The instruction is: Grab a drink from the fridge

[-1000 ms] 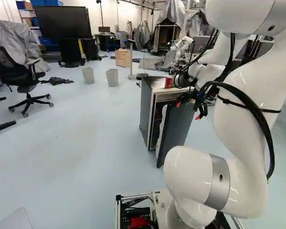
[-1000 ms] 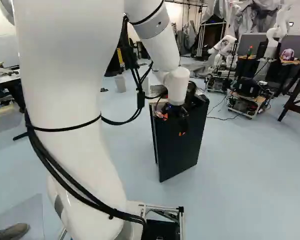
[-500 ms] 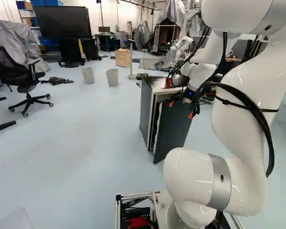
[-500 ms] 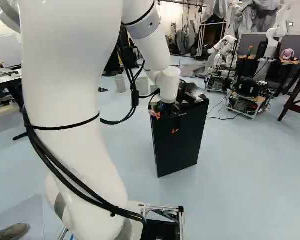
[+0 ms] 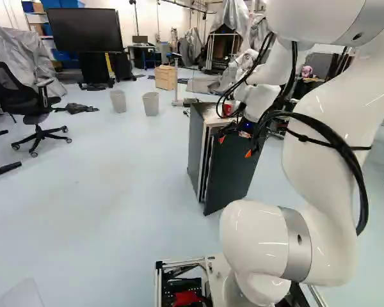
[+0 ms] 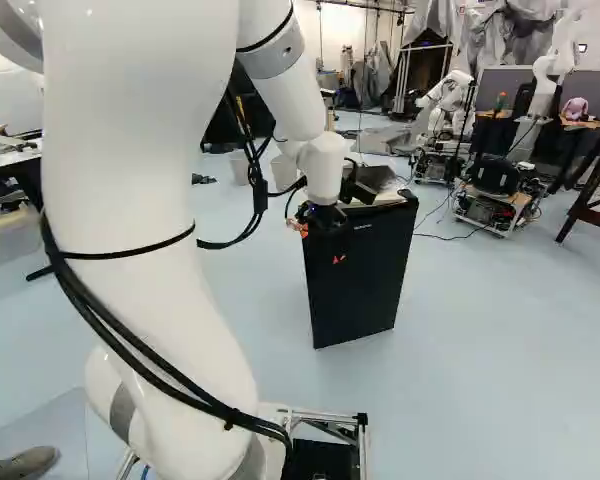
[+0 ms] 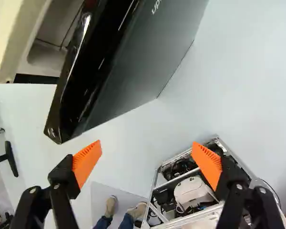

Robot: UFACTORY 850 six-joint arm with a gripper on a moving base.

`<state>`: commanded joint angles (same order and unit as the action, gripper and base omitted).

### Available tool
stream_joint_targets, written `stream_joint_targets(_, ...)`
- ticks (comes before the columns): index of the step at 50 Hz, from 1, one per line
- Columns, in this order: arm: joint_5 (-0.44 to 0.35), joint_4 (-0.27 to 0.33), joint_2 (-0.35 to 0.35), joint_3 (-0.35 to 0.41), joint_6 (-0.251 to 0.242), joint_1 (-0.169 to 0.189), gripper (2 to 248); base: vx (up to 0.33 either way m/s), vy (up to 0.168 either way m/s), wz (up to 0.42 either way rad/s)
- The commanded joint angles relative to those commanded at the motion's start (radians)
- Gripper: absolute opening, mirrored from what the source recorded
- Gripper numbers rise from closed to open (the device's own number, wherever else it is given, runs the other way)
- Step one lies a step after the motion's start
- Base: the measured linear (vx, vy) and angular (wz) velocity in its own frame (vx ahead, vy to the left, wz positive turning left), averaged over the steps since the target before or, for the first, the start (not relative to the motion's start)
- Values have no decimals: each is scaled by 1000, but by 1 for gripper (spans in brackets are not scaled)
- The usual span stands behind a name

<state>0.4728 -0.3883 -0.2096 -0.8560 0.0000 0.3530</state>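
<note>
From where I'm standing, the claw point(image 5: 235, 146) has its two fingers spread wide, with nothing between them, near the top of the fridge door point(image 6: 360, 290). That door is ajar ahead of the claw, and through the gap I can see some of the fridge's point(image 5: 195, 150) pale inside point(image 7: 50, 55), though I can't make out where a drink is in there. A red can point(image 5: 226, 110) stands on the fridge top, beyond the claw. Back toward the arm's foot, past the fingers, a white box point(image 7: 190, 192) sits in the base's metal frame point(image 7: 162, 178).
</note>
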Motion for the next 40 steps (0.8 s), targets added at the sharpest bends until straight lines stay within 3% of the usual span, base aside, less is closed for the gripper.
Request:
stream_joint_targets(19,-79,31,75,93,0,-11,247,0,0,0)
stream_joint_targets(40,-290,137,10,83,0,-16,247,0,0,0)
